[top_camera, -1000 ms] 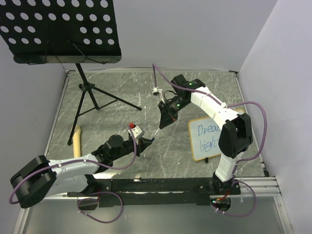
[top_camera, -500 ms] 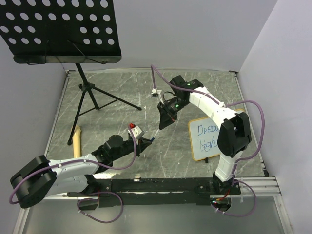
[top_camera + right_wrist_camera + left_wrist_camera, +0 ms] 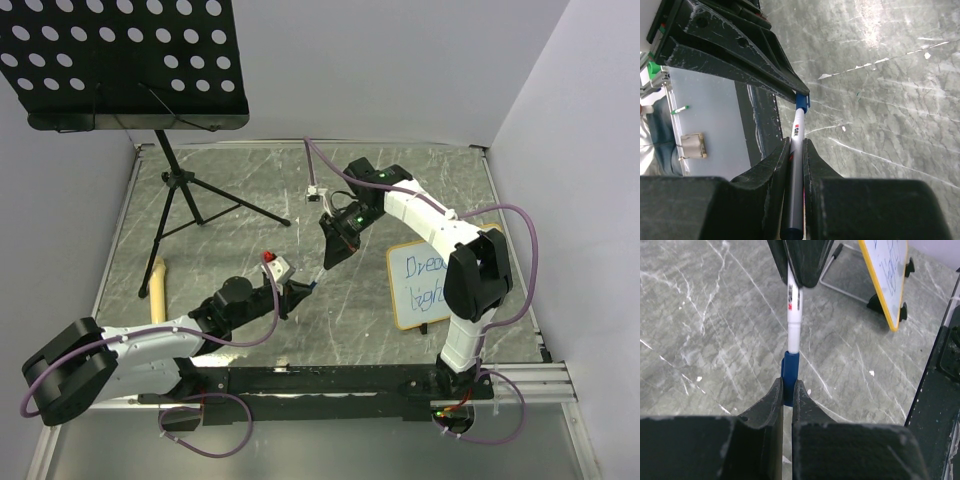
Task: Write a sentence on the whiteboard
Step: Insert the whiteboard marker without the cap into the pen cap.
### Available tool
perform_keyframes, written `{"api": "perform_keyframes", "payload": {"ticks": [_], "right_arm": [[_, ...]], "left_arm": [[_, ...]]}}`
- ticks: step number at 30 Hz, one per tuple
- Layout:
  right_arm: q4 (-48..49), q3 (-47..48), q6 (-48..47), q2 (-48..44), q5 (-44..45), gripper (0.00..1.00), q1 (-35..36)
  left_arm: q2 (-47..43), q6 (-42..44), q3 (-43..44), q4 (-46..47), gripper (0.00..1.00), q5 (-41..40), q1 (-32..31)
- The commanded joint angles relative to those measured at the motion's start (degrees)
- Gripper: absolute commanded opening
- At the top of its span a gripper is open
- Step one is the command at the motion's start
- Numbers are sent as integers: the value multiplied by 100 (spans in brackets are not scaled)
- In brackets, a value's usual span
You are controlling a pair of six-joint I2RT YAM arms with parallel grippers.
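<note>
Whiteboard (image 3: 402,300), small, rectangular, white, with thin tan wooden frame and rounded corners: propped tilted at the right of the grey marbled desk (image 3: 250,190), close to its right edge, right part hidden behind the right arm. Blue handwritten words (image 3: 418,270) in two lines on its face, partly covered by that arm, too small to read in full. From the left wrist, seen nearly edge-on, standing on small black feet, thin wire prop beside it.

Well left of the board, mid-desk: white plastic marker (image 3: 794,310) with red print, stretched between both hands. Right hand (image 3: 335,248) clamped tight on the barrel, fingers flat against it. Left hand (image 3: 298,292) pinched on the blue cap (image 3: 790,367) at the marker's near end, jaws almost meeting around it. Cap fully seated or partly off: cannot tell.

Open marble between marker and board, and across the far middle. Far left taken by the tripod legs of a black perforated metal music stand (image 3: 120,60), tray overhanging that corner. Pale wooden stick (image 3: 157,288) lying near the left edge. Black rail (image 3: 330,380) along the near edge; pale walls close on left, far and right sides.
</note>
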Motion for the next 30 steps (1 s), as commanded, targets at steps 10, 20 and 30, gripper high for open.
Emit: {"api": "perform_keyframes", "payload": {"ticks": [10,20,30], "right_arm": [[-42,-60,-81,41,-346,0,140],[-7,-148,-63,32,-408,0,246],[222,-385,78,-12,-240,0,290]], "left_arm": [[-91,-247,51,861,3,-20,-13],[444,-440,375,1546,1,-205,5],[411,-475,657,1915,1,-469,277]]}}
